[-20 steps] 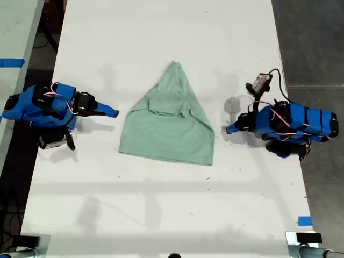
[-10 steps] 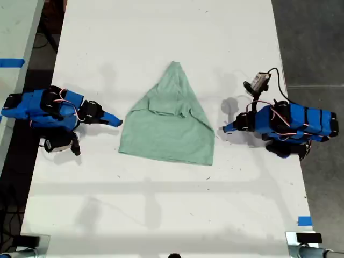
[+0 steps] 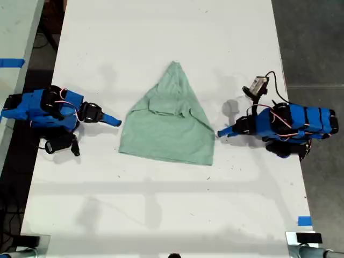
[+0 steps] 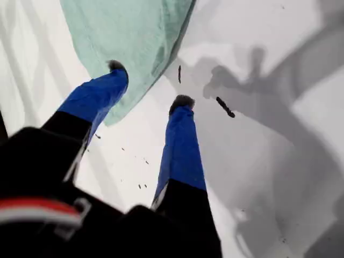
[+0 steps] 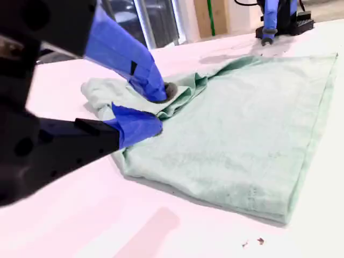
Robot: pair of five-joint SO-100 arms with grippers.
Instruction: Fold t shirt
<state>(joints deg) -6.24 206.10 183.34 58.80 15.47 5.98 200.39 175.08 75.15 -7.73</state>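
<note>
Closer now, my first gripper (image 3: 220,133) nears the t shirt (image 3: 169,121), open-jawed.

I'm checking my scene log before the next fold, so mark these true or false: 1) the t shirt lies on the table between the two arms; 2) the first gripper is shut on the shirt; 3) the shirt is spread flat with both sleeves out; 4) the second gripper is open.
1) True. The t shirt lies on the white table between the two arms.
2) False. My first gripper has its jaws apart and grips nothing; it is at the shirt's edge on the exterior view's right.
3) False. The sides are folded in, so the shirt narrows to a point toward the exterior view's top, with a straight hem toward the bottom.
4) True. My second gripper has its jaws apart, by the shirt's edge on the exterior view's left.
</note>
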